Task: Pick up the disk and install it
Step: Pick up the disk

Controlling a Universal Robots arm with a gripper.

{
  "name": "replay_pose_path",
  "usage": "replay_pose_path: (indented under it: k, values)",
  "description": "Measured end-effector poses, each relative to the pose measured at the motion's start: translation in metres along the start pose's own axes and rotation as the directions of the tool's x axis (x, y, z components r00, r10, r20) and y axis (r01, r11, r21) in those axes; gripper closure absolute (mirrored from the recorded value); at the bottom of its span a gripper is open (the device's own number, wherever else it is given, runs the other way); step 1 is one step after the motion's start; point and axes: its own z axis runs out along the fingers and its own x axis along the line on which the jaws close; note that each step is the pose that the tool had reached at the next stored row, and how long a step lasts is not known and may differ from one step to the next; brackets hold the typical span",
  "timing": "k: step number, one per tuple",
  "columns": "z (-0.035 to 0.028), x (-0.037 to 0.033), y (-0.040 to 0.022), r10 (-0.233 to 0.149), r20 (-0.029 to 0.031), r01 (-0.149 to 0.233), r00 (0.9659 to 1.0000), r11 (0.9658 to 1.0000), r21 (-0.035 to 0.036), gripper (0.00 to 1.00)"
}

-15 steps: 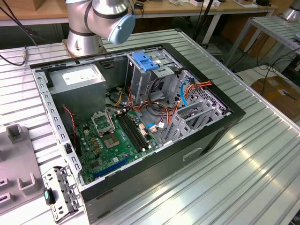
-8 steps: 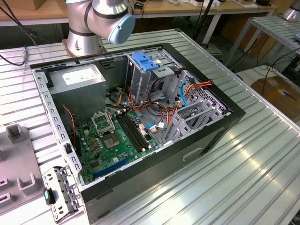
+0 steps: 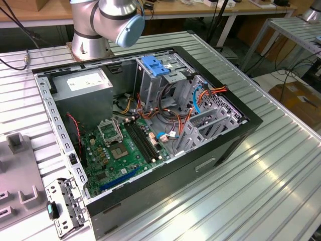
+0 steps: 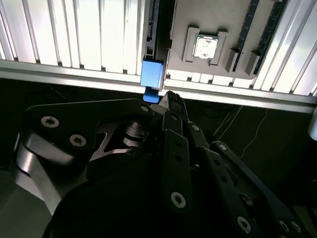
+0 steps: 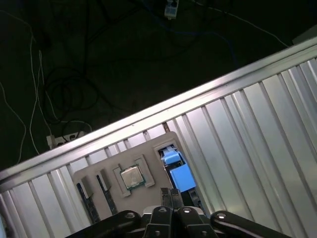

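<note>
The disk (image 5: 181,176) stands on edge in the grey holder's (image 5: 99,171) slot on the desk (image 5: 237,129). I judge it stiff, weighty, slick and shock-shy, so best pinched across its flat faces. My tool (image 5: 171,194) hangs just above, closed and empty.

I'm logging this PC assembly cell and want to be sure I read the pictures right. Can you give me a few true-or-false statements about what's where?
1. The computer case lies open on the ribbed metal table. True.
2. The drive cage in the case has a red handle. False: its handle is blue.
3. In both wrist views, a processor chip sits in the grey tray near the disk. True.
4. The pincer hangs inside the case. False: it is over the grey tray, close to the disk's blue end.
</note>
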Motion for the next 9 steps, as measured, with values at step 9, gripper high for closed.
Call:
replay_pose_path:
  k: [9]
  values:
    - [0.0036,-0.0005,0.0001,-0.133,0.0035,0.133,0.9911,0.9908,0.0217,0.89]
